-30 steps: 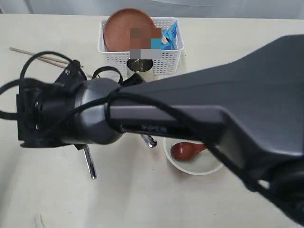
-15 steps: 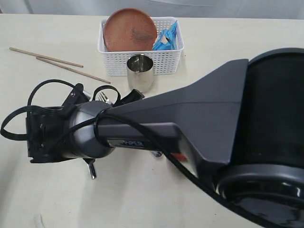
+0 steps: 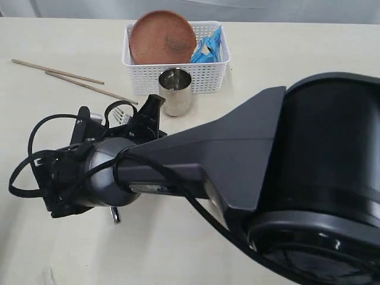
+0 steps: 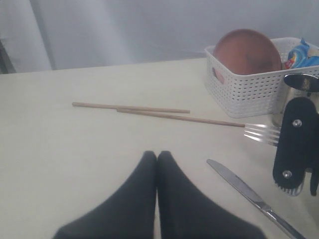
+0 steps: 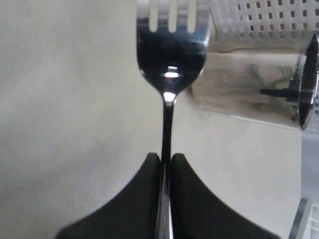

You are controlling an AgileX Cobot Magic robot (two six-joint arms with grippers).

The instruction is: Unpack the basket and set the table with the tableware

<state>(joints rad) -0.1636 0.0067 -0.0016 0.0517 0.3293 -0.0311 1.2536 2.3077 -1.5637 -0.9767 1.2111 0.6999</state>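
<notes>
Right wrist view: my right gripper (image 5: 166, 160) clamps the fork (image 5: 171, 55) by its handle, tines forward beside the steel cup (image 5: 239, 94), outside the basket (image 5: 269, 17), likely for laying flat; my left gripper (image 4: 157, 157) sits closed, empty.

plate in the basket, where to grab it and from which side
Take the plate by its top rim, from above: it leans on edge in the basket, rim clear of the walls, so jaws can likely straddle the thin edge.
</notes>
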